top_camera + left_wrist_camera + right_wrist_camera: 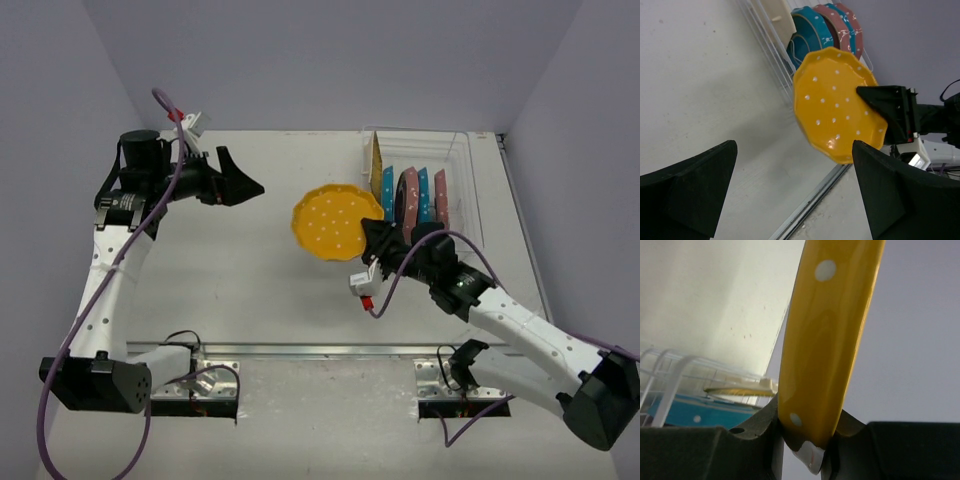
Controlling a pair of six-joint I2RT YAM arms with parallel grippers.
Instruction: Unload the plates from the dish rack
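the stiff, glossy, likely fragile yellow plate (333, 222) is pinched by its rim in the right gripper (374, 236) at frame centre, beside the dish rack (462, 175), while the left gripper (243, 171) is seen spread.

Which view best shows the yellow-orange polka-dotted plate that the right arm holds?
The left wrist view: the yellow-orange polka-dotted round plate shows its whole face and scalloped rim, with the right fingers on its edge. The top external view shows it smaller, left of the clear dish rack. The right wrist view shows only an edge-on strip.
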